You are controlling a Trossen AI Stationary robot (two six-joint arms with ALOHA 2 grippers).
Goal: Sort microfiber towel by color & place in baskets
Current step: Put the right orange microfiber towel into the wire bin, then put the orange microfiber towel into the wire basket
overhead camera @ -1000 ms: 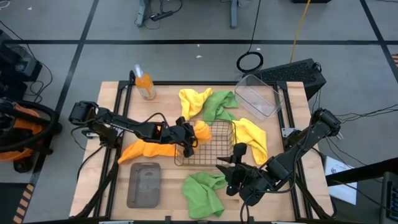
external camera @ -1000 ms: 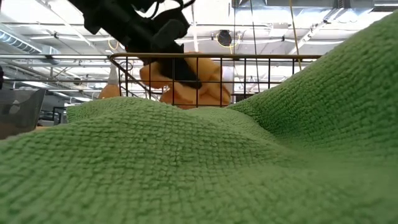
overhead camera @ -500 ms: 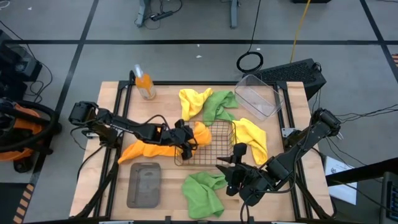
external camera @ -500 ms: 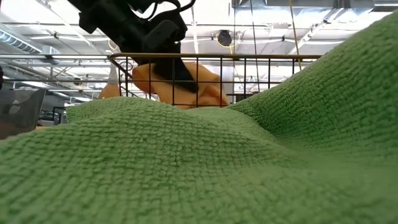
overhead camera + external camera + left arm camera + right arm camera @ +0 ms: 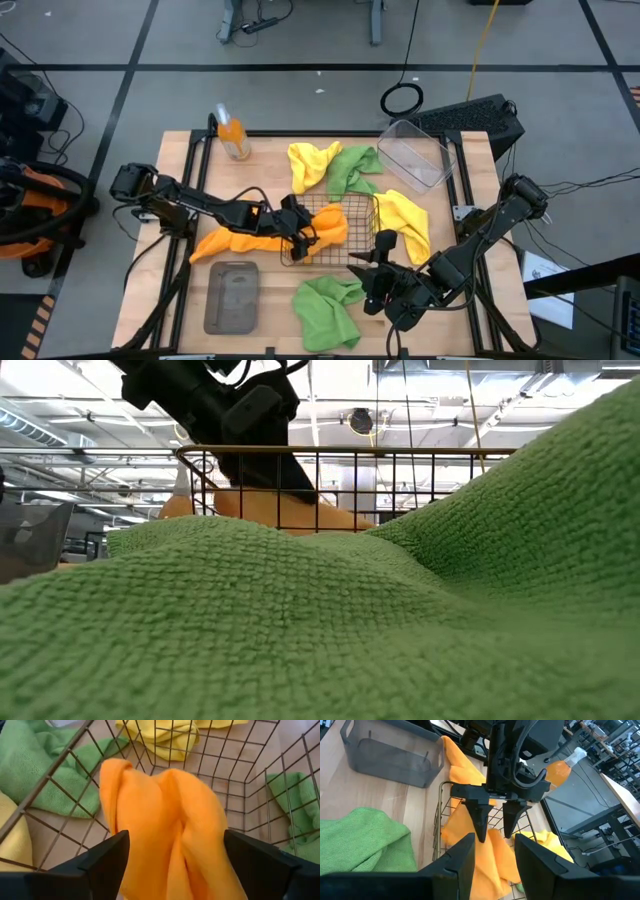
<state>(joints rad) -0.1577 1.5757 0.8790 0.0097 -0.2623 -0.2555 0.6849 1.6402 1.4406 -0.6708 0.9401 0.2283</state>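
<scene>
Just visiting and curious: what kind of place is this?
Probably a robotics lab in an industrial hall: a wooden work table on a grey floor with taped lines, high ceiling beams with strip lights, and two dark robot arms sorting towels.

We see two dark, matte black arms built of jointed segments, with thin black cables looping along the left one. The left hand (image 5: 497, 815) ends in two tapered, wedge-shaped black fingers (image 5: 479, 817).

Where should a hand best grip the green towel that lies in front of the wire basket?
Grip the raised crumpled fold of the green towel near the wire basket, coming straight down from above. The towel lies loose on the table, and its bunched ridge gives fingers something to pinch.
</scene>
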